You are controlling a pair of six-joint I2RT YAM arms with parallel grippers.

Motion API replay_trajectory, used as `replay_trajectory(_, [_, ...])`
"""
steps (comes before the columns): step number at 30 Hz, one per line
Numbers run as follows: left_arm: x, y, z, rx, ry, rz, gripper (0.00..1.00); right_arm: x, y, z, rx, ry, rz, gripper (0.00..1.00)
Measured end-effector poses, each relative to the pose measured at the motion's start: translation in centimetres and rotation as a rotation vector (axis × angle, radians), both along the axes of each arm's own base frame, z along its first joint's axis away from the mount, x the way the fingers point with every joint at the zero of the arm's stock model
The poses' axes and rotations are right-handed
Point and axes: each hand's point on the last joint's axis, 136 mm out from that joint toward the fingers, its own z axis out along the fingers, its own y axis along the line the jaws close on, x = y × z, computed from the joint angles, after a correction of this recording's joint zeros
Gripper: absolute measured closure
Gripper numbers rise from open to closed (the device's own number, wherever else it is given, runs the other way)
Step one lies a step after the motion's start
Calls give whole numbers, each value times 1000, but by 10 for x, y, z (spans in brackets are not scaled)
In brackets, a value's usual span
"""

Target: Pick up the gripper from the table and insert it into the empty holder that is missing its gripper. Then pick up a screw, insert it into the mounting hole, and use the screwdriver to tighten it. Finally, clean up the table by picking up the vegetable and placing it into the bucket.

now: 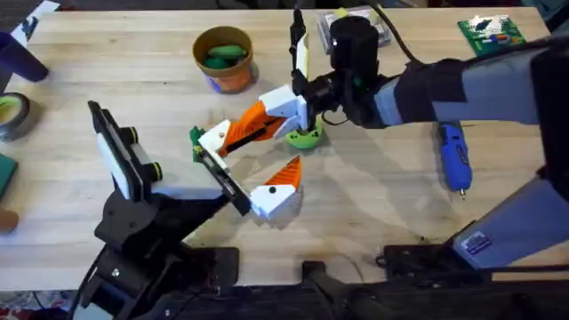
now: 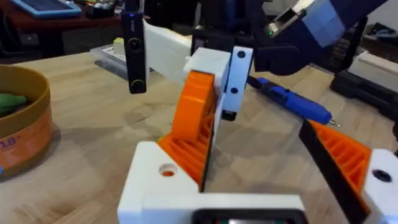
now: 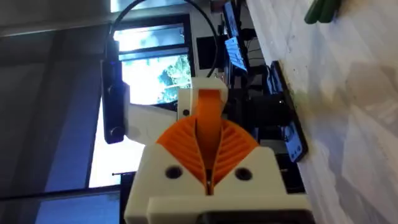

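My right gripper (image 1: 260, 125) reaches in from the right and is shut on the loose gripper piece (image 3: 209, 118), white with an orange ribbed pad (image 2: 196, 118). It holds that piece at the far end of the black holder rail (image 1: 222, 173) on my left arm. My left gripper (image 1: 244, 169) stands open; its own white and orange finger (image 1: 277, 188) sits at the rail's near end. The blue screwdriver (image 1: 455, 156) lies on the table at the right (image 2: 292, 102). The orange-brown bucket (image 1: 233, 78) stands at the back with a green vegetable (image 1: 224, 52) inside it.
A lime-green round object (image 1: 305, 137) lies just under the right gripper. A clear box (image 1: 378, 31) and a green circuit board (image 1: 490, 34) sit at the back right. A tape roll (image 1: 11, 114) and a dark cup (image 1: 20, 52) stand at the far left.
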Motion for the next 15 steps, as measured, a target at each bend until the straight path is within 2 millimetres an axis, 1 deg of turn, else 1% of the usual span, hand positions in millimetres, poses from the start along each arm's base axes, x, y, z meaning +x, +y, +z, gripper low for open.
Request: replay_trajectory(15, [1,1,0,1,0,11,13,2,2,-1,14,-37,-9,991])
